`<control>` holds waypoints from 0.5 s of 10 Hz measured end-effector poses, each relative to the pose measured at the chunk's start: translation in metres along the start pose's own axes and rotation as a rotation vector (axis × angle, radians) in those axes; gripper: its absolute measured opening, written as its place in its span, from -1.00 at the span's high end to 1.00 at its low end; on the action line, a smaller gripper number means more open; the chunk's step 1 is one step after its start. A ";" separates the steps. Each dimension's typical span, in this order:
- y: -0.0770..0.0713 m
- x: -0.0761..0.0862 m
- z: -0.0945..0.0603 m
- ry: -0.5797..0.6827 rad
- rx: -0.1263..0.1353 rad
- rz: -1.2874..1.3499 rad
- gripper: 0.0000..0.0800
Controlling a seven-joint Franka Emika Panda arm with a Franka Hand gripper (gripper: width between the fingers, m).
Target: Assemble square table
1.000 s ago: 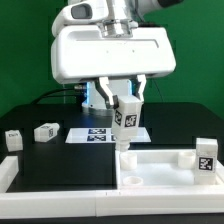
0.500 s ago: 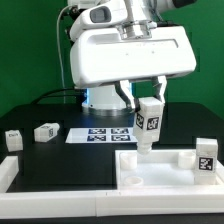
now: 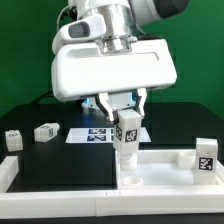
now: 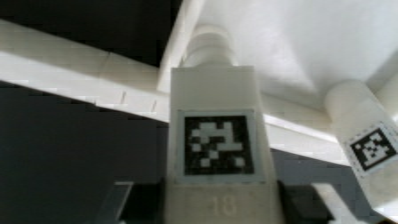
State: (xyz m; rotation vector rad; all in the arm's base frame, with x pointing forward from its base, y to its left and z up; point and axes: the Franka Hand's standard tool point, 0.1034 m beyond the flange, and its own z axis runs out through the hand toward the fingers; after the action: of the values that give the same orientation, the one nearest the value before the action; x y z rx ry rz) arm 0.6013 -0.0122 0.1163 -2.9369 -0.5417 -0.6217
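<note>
My gripper (image 3: 127, 112) is shut on a white tagged leg (image 3: 128, 134) and holds it upright above the near left corner of the square white panel (image 3: 165, 170). The leg's lower end hangs just over a round hole (image 3: 131, 181) in the panel. In the wrist view the held leg (image 4: 217, 120) fills the middle with its tag facing the camera, between dark fingers (image 4: 139, 205). Another tagged leg (image 3: 205, 158) stands on the panel at the exterior view's right, and shows in the wrist view (image 4: 368, 135) too. Two more legs (image 3: 44, 131) (image 3: 12, 140) lie on the black table at the left.
The marker board (image 3: 96, 134) lies flat on the table behind the held leg. A plain white bar (image 3: 6, 172) runs along the table's left front. A green wall stands behind the arm.
The arm swung to the exterior view's right with the leg, then came back left and lower. The leg now hangs closer to the panel's corner hole.
</note>
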 end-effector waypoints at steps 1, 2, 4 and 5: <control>0.001 0.002 0.004 0.001 0.003 0.010 0.27; -0.001 0.005 0.009 0.001 0.007 0.025 0.27; -0.006 0.019 0.016 0.010 0.014 0.064 0.27; -0.009 0.023 0.019 0.012 0.018 0.075 0.27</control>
State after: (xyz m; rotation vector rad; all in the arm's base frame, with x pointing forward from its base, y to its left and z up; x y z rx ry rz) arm 0.6250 0.0063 0.1083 -2.9195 -0.4306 -0.6226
